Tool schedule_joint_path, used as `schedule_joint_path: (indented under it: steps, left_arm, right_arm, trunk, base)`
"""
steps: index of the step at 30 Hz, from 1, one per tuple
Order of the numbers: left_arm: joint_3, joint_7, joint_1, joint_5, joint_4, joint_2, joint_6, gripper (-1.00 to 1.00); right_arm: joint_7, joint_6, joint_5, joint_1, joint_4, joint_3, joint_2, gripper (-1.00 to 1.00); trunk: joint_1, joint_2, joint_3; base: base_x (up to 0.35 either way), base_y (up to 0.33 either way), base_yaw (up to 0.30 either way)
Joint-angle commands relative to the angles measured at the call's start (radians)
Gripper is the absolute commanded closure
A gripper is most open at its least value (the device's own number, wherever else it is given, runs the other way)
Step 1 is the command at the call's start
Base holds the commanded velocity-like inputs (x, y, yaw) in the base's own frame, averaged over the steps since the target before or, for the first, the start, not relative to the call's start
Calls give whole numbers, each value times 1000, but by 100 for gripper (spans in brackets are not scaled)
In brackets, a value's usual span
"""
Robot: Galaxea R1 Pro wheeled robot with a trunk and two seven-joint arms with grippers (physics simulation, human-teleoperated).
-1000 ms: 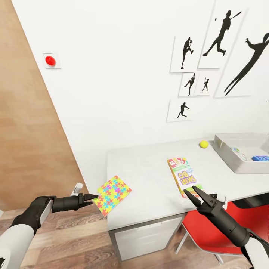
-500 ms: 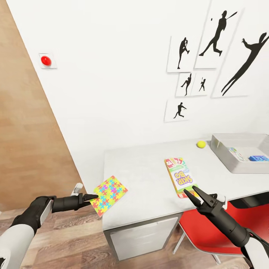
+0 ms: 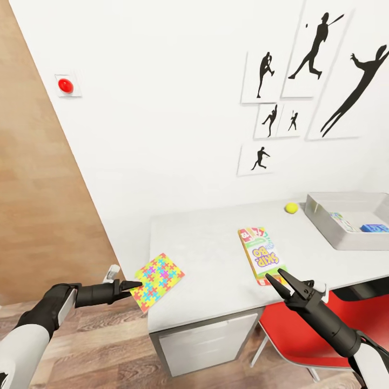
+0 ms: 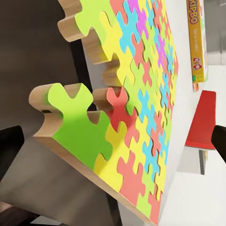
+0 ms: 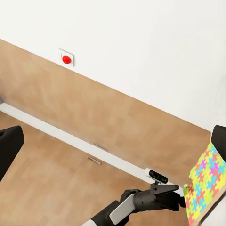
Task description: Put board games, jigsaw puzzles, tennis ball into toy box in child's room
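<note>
A multicoloured jigsaw puzzle [image 3: 158,275] lies on the grey table [image 3: 210,243] and overhangs its near left corner. My left gripper [image 3: 131,284] is open, level with the puzzle's overhanging edge, and the puzzle [image 4: 136,108] looms close in the left wrist view. A Skip-Bo board game [image 3: 261,255] lies flat near the table's front. My right gripper [image 3: 280,279] is open just in front of its near end, holding nothing. A yellow tennis ball [image 3: 292,208] rests by the wall, next to the grey toy box [image 3: 324,219] at the table's right.
The toy box holds a blue box [image 3: 375,228] and a patterned flat item [image 3: 341,221]. A red chair [image 3: 302,335] stands under the table beneath my right arm. Drawers [image 3: 208,340] fill the table's left underside. A red button [image 3: 65,85] sits on the wall.
The whole picture shifted a little left a second ago, so the camera moved. Both arms and the toys have kept their places since.
</note>
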State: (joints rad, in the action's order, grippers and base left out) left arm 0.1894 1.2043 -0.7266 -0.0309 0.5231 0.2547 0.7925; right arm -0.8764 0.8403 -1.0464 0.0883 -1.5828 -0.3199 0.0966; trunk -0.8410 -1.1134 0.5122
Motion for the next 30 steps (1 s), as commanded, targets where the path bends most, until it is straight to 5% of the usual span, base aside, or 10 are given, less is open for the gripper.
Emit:
schedule_joint_path:
  steps: [1, 27, 28, 30]
  left_arm:
    - [1, 1, -1, -3, 0, 0, 10, -100]
    - [1, 3, -1, -4, 0, 0, 8, -100]
    - [1, 3, -1, -4, 0, 0, 8, 100]
    - [1, 3, -1, -4, 0, 1, 8, 100]
  right_arm:
    - [-1, 5, -2, 1, 0, -1, 0, -100]
    - [-1, 5, -1, 1, 1, -1, 0, -100]
    - [-1, 5, -1, 1, 1, -1, 0, -100]
    - [-1, 5, -1, 1, 1, -1, 0, -100]
  trunk:
    - [0, -1, 1]
    - [0, -1, 1]
    - [0, -1, 1]
    - [0, -1, 1]
  base:
    - [0, 0, 0]
    - [0, 0, 0]
    - [0, 0, 0]
    - [0, 0, 0]
